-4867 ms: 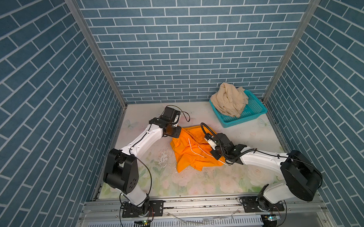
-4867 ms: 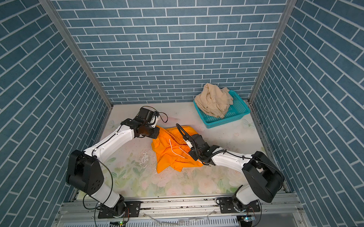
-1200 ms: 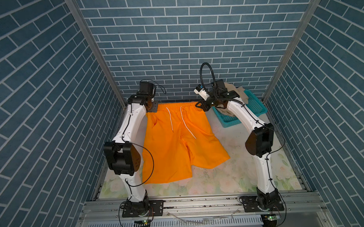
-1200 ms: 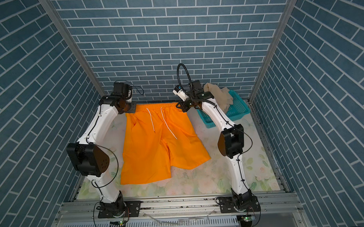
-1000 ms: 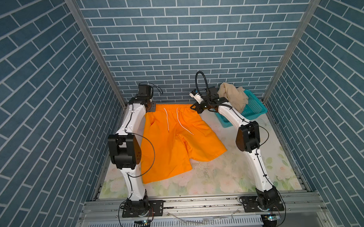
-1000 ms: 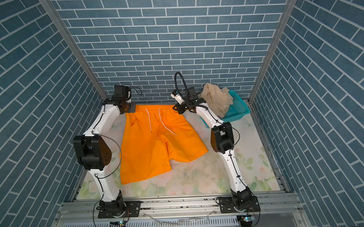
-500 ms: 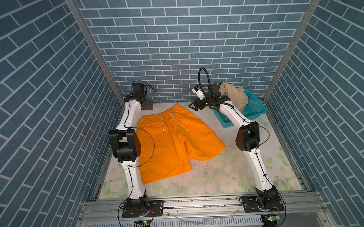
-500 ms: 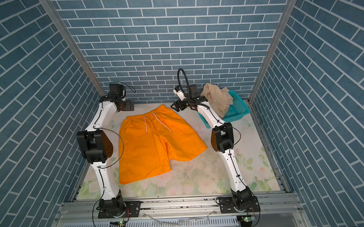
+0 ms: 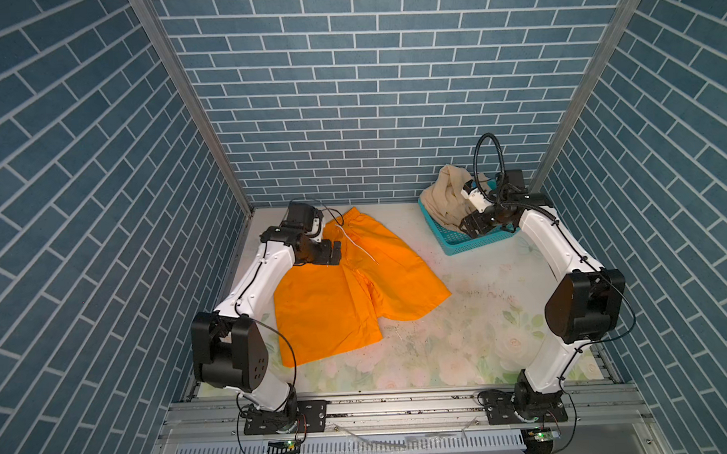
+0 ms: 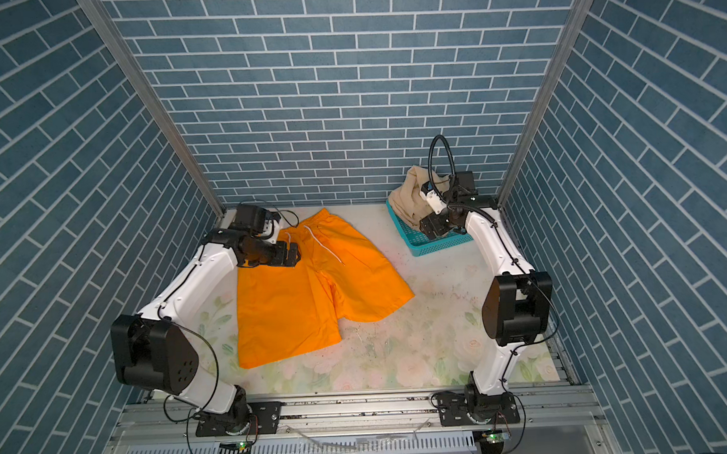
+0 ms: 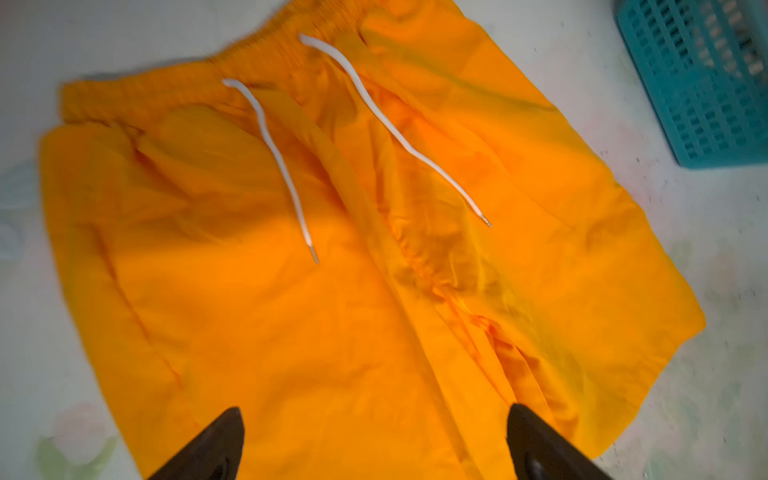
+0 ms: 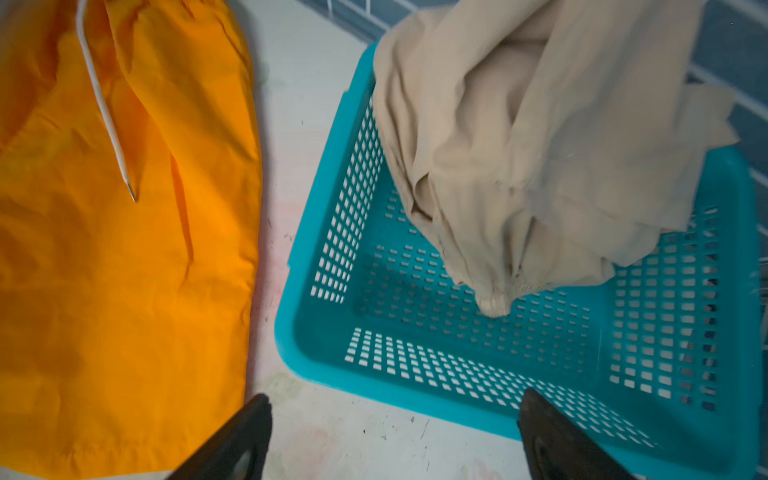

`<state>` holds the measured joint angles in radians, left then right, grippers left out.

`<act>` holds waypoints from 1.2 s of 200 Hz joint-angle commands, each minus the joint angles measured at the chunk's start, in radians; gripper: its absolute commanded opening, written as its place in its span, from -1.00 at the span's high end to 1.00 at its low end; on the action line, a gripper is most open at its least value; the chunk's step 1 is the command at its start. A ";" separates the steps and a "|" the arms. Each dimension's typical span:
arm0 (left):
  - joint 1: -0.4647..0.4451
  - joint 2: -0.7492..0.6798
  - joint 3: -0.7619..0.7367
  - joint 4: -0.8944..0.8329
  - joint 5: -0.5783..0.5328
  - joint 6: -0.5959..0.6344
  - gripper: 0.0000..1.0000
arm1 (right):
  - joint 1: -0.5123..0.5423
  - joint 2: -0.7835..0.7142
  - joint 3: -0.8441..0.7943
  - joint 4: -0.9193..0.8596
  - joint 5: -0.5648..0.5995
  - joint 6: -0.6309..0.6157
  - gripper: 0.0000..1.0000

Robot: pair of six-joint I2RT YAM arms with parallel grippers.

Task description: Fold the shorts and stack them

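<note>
**Figure.** We see the orange shorts point(image 9: 355, 286) spread flat on the desk point(image 9: 460, 316), with the waistband point(image 11: 257, 45) at the far side and the legs toward the arm bases, a layout fit for folding. The left hand point(image 9: 333, 253) hovers over the middle of the shorts, fingers wide apart and empty. The right hand point(image 9: 473, 228), likewise spread and holding nothing, hangs over the teal basket point(image 9: 458, 246). There the beige shorts point(image 9: 442, 200) lie heaped, apparently unfolded, awaiting their turn.

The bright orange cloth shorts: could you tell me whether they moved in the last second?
Yes: the bright orange cloth shorts dropped flat, waistband now farther left of the teal perforated plastic basket.
</note>
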<state>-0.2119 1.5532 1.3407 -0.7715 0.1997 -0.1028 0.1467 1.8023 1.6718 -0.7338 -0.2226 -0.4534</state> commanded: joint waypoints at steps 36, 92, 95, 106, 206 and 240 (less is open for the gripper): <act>-0.010 -0.116 -0.127 0.019 0.052 -0.051 -0.99 | -0.006 0.041 -0.041 -0.016 0.079 -0.234 -0.85; -0.010 -0.127 -0.165 0.017 0.063 -0.075 -0.99 | -0.007 0.129 0.004 -0.044 0.113 -0.291 -0.85; -0.010 -0.127 -0.166 0.016 0.061 -0.077 -0.99 | -0.007 0.132 0.005 -0.045 0.112 -0.292 -0.85; -0.011 -0.127 -0.167 0.015 0.060 -0.081 -0.99 | -0.008 0.142 0.005 -0.044 0.108 -0.293 -0.85; -0.010 -0.109 -0.166 0.006 0.047 -0.087 -0.99 | 0.003 0.229 0.020 -0.062 0.095 -0.220 -0.82; -0.010 -0.110 -0.152 0.003 0.053 -0.084 -0.99 | 0.048 0.143 -0.086 -0.017 0.057 -0.100 -0.76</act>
<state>-0.2249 1.4395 1.1839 -0.7578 0.2523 -0.1871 0.1555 2.0151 1.6577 -0.7261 -0.1127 -0.6731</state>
